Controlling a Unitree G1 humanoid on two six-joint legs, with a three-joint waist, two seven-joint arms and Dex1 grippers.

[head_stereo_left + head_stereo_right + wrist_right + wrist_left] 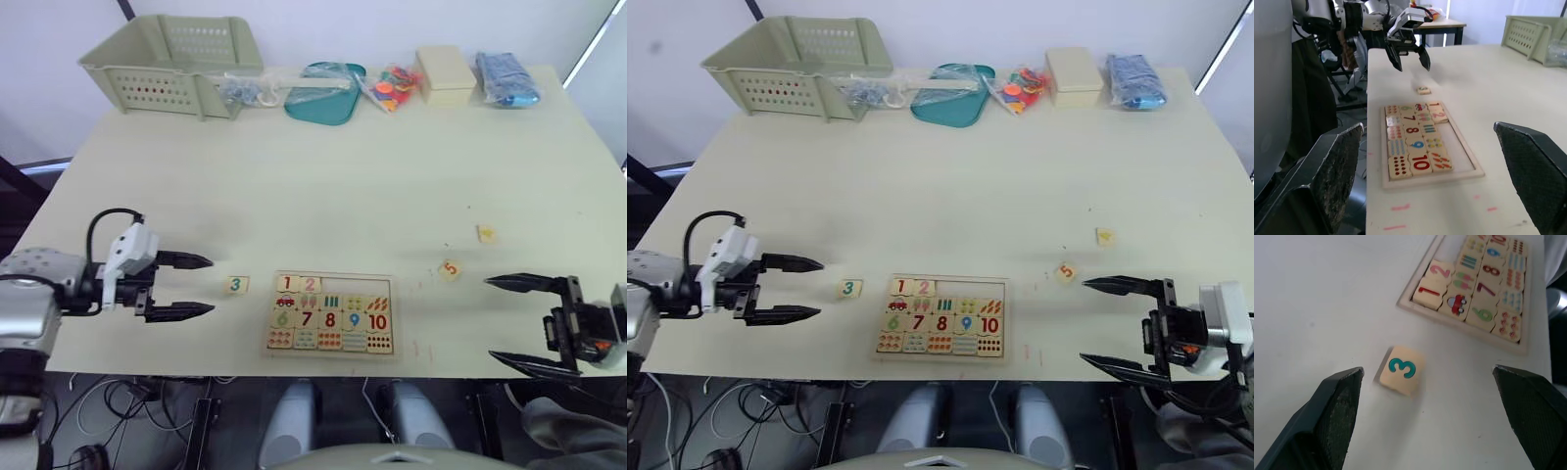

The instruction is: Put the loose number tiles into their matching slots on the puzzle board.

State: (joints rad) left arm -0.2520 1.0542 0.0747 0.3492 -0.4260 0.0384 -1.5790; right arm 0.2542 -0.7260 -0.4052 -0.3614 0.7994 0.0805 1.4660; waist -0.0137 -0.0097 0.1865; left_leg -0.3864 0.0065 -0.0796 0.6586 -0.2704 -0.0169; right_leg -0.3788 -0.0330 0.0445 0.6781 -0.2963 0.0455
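Both grippers hover low over the desk's [323, 186] near edge, jaws spread wide and empty: the left gripper [196, 286] left of the board [329, 314], the right gripper [511, 319] well to its right. Tiles 1 [286, 284] and 2 [310, 285] sit in the board's top row; the other three slots [355, 287] are bare. Tile 3 [235, 285] lies between the left gripper and board. Tile 5 [450, 268] and another tile [485, 233], digit unreadable, lie right of the board.
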